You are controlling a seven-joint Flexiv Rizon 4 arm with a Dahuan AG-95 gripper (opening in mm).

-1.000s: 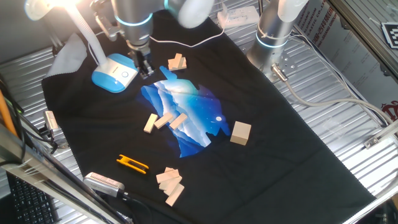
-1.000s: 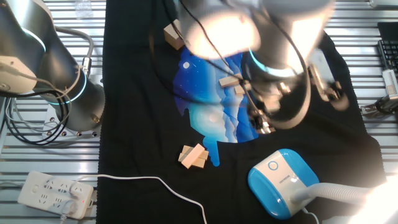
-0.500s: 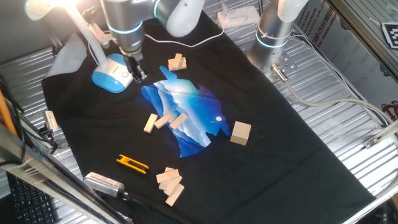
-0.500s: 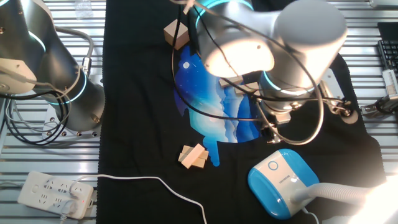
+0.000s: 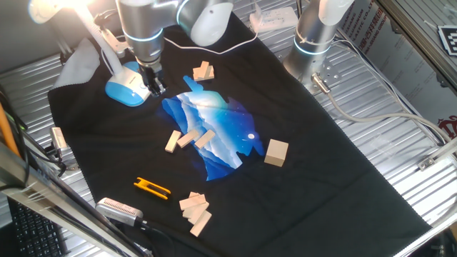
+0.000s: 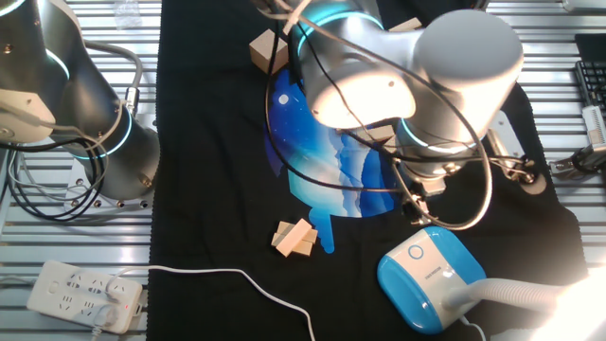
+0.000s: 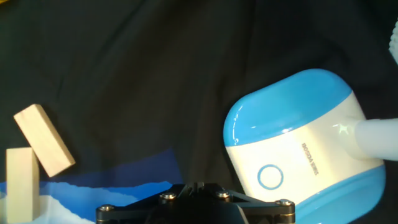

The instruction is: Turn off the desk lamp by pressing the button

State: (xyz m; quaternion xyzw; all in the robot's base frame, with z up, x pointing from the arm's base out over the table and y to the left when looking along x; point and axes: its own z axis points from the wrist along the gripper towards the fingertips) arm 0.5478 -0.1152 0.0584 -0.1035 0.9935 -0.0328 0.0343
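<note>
The desk lamp has a light-blue base [image 5: 126, 86] with a white top, and its white head [image 5: 51, 8] glows brightly at the far left. The small ringed button [image 6: 415, 253] sits on the white top face and also shows in the hand view [image 7: 270, 177]. My gripper [image 5: 154, 87] hangs just beside the right edge of the base. In the other fixed view the gripper [image 6: 414, 214] is a little short of the button. The hand view shows the lamp base [image 7: 298, 140] to the right of centre. The fingertips are dark and small, and no gap or contact shows.
Wooden blocks lie on the black cloth: a pair [image 5: 203, 71] near the gripper, several [image 5: 187, 138] mid-cloth, a cube [image 5: 276, 152] and a pile [image 5: 195, 211] in front. A yellow clip [image 5: 151, 188], a second robot base [image 5: 314, 36] and a power strip [image 6: 85, 294] lie around.
The arm has moved left, carrying the gripper down and closer to the edge of the lamp base. The lamp stays lit and has not moved.
</note>
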